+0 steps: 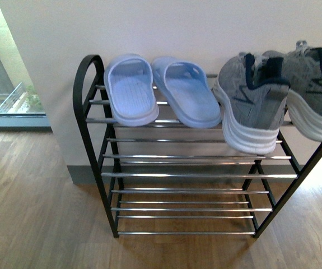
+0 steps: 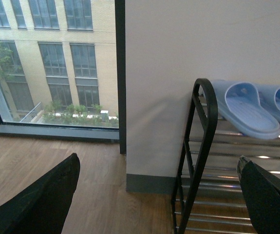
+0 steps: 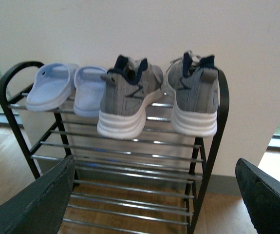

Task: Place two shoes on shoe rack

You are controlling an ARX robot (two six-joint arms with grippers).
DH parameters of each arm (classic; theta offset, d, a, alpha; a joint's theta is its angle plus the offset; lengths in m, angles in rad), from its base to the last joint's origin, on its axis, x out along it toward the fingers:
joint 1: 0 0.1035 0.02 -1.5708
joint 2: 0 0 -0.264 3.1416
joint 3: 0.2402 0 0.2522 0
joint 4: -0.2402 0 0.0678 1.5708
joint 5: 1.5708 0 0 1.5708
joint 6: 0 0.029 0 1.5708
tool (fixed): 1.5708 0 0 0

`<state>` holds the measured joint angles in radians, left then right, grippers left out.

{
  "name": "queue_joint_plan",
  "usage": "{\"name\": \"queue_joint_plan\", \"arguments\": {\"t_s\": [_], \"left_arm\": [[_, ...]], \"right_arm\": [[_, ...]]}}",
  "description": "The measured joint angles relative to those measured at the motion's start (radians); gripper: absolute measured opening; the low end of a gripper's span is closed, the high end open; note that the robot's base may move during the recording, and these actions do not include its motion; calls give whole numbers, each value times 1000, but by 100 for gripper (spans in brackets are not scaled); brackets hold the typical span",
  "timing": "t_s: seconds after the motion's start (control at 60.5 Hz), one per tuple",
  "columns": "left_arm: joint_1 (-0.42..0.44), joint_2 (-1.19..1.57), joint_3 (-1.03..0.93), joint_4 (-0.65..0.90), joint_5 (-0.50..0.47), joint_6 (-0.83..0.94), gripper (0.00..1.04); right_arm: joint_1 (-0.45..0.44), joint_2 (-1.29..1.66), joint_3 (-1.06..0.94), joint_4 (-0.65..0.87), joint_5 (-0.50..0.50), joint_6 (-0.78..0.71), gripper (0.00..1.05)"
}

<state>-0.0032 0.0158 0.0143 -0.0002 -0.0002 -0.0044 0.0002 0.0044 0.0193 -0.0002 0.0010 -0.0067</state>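
Both grey sneakers sit heels-out on shoe rack top tier, right of blue slippers — left gripper and right gripper both spread apart, empty, nothing blocking

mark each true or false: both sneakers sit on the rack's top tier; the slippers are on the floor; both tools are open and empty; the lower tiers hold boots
1. Both sneakers sit on the top tier of the rack: true.
2. The slippers are on the floor: false, they lie on the top tier beside the sneakers.
3. The left tool and the right tool are open and empty: true.
4. The lower tiers hold boots: false, they are bare.
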Motion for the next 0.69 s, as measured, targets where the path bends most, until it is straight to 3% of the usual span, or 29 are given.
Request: {"name": "queue_joint_plan", "arguments": {"t_s": [0.694], "left_arm": [[0, 0, 0, 0, 0, 0, 95]], "right_arm": [[0, 0, 0, 0, 0, 0, 95]]}}
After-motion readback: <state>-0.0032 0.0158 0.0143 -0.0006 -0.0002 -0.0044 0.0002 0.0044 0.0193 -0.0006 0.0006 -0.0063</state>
